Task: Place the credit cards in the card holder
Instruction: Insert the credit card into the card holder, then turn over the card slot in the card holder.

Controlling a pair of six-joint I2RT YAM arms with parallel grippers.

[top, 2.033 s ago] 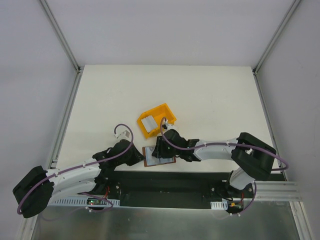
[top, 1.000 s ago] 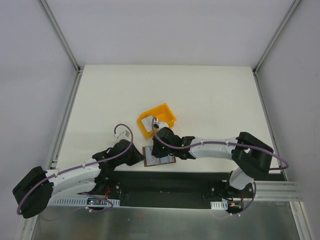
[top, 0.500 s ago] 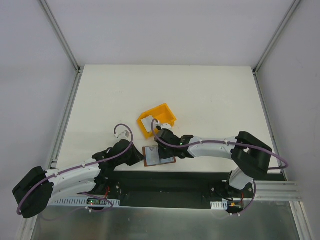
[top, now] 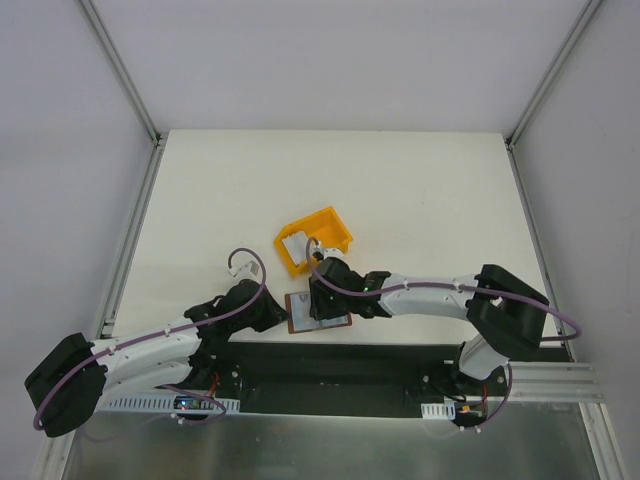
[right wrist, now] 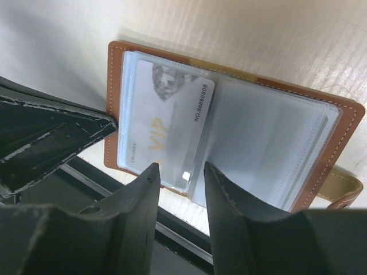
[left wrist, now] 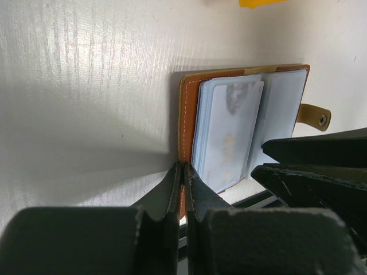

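The white table (top: 350, 180) carries everything, and the card holder (top: 300, 312) lies open on it at the near edge, between the two arms. The right arm (top: 430, 295) reaches to the card holder from its right side, and the left arm (top: 160, 345) from its left side. The yellow bin (top: 325, 228) stands just behind the card holder, on the far side of it, near but apart.

The card holder shows its inside upward: a brown border (right wrist: 338, 114) with white stitching around grey, clear plastic pockets. Its snap tab (left wrist: 314, 116) sticks out from the edge that is opposite to the left arm.

The left gripper (left wrist: 183, 172) is pressed fully together at the card holder's left edge, and a strip of the brown cover shows between its fingers (so it pinches the cover there). From the right wrist view its dark finger (right wrist: 51, 137) touches this same edge.

The right gripper (right wrist: 178, 189) hangs just above the open card holder with its fingers apart at a middle width. It holds nothing.

One credit card (right wrist: 166, 126), pale with gold letters "VIP" and a printed number, lies on the card holder's page beside the left gripper. Its inner edge reaches to the fold. Whether it sits fully inside the clear pocket I cannot tell.
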